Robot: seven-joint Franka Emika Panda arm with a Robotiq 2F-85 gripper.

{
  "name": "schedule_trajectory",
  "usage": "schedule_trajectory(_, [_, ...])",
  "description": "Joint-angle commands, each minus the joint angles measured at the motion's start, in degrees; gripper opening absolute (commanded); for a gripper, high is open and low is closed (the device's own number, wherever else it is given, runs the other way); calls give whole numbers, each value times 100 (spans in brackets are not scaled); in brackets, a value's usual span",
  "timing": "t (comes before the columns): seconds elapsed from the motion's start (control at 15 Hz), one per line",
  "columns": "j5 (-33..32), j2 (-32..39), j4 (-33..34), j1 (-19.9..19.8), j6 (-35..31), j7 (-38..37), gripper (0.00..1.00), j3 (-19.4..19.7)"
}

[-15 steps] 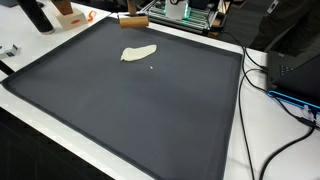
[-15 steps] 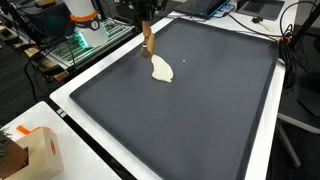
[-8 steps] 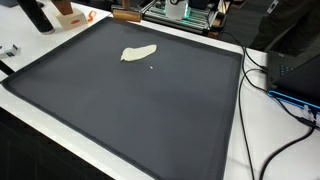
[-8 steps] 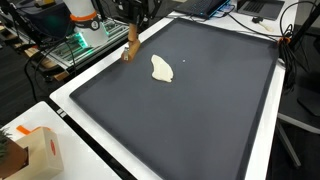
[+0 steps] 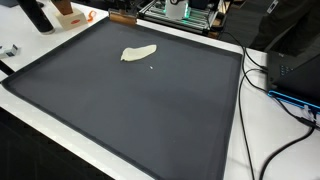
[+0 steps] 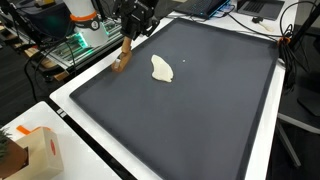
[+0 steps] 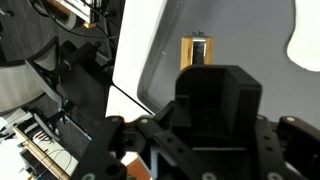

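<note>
Wooden and brown, the stick point(image 6: 122, 57) hangs from the pincer point(image 6: 131, 34) in the upper left of an exterior view. Its top end is pinched between the narrowed fingers, and its lower end slants down and left over the left rim of the dark mat point(image 6: 200, 100). Whether that lower end touches the rim I cannot tell. In an exterior view only a brown stretch of the stick point(image 5: 121, 17) shows, at the top edge just beyond the mat's far rim. The wrist view has it at upper centre, above the black pincer body. A cream scrap point(image 6: 161, 68) lies on the mat to the right of the stick, apart from it. A second ago the stick hung upright just above the scrap. It has since swung out to the left and tilted, while the scrap has stayed put.
</note>
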State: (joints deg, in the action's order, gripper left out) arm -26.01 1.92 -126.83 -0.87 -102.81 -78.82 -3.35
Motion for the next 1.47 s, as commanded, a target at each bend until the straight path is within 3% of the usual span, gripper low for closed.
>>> schedule_trajectory(0.0, [-183,321,235,185,218,-82,21,57])
schedule_trajectory(1.4, [-460,1014,781,789,442,581,21,42])
